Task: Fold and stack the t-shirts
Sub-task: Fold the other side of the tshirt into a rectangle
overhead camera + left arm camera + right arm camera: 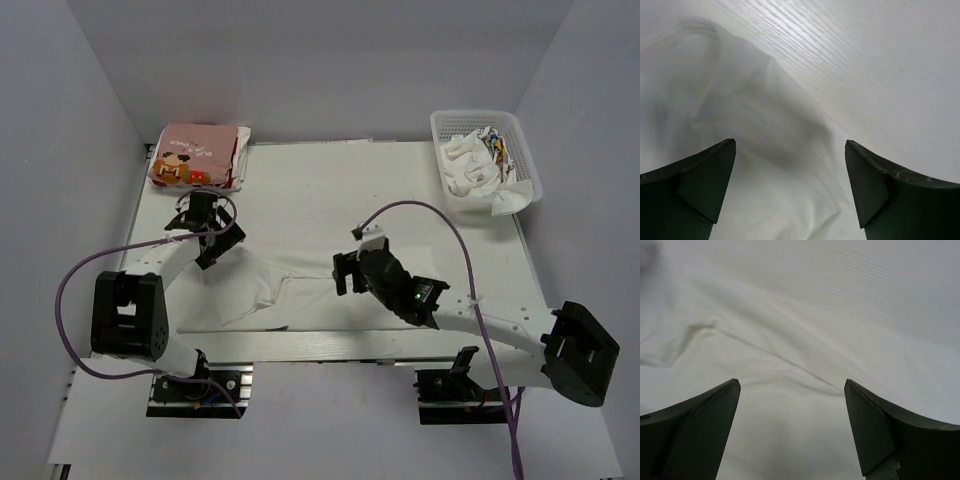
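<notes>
A large white t-shirt (300,300) lies spread and rumpled across the near middle of the table. The pink t-shirt (195,155) with an orange-brown cartoon print sits folded at the back left corner. My left gripper (207,238) hangs open over the white shirt's left part; the left wrist view shows its fingers (700,180) wide apart above wrinkled white cloth (755,115), holding nothing. My right gripper (350,272) is open above the shirt's middle, and the right wrist view shows only creased white fabric (790,340) between its fingertips (875,425).
A white plastic lattice basket (527,150) stands at the back right, holding crumpled white cloth with a coloured print (478,160). Grey walls close in the table on three sides. Purple cables loop from both arms.
</notes>
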Controlling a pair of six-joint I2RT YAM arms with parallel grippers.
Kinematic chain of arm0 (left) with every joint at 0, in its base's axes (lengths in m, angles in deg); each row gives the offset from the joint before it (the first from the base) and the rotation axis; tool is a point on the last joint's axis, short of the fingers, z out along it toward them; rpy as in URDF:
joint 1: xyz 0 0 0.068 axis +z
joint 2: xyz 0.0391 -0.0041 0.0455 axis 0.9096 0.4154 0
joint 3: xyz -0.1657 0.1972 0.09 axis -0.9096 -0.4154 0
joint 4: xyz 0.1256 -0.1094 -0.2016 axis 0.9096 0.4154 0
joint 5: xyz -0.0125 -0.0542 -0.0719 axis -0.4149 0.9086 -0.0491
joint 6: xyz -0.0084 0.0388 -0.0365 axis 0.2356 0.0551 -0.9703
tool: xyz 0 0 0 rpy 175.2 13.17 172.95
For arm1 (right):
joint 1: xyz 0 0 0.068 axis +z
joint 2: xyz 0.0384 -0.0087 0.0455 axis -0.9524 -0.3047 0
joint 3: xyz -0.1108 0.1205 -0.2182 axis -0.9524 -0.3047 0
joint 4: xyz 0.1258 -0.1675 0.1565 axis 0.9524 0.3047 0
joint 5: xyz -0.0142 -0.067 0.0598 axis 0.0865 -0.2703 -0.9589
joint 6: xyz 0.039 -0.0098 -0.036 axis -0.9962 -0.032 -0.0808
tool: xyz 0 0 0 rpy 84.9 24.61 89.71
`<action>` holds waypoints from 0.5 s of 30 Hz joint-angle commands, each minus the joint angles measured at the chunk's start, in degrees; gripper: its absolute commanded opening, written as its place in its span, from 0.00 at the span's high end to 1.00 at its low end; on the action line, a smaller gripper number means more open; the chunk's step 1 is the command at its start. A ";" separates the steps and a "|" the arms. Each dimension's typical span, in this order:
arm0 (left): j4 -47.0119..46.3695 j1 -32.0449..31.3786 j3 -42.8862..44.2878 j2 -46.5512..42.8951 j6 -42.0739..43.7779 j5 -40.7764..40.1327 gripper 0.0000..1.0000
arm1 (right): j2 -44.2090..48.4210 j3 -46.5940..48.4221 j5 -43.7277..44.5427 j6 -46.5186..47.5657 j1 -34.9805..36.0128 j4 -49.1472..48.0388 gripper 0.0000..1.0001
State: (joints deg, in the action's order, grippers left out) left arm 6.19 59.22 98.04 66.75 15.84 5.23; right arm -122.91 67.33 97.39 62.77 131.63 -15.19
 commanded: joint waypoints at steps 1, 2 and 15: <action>1.12 -0.53 0.27 -7.64 1.56 8.28 0.00 | -2.27 4.78 18.59 -13.87 -4.17 14.63 0.10; 0.51 -0.53 -1.22 -8.96 1.56 10.23 0.00 | -3.93 5.66 18.94 -15.36 -6.88 17.35 0.10; -9.25 -1.05 -15.75 -7.32 -0.46 15.63 0.00 | -20.18 8.31 0.96 -21.97 -27.80 16.15 0.10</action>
State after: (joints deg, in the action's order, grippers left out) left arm -2.05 58.74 81.41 55.58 14.92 22.68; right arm -139.96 73.89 103.56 43.45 107.00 1.75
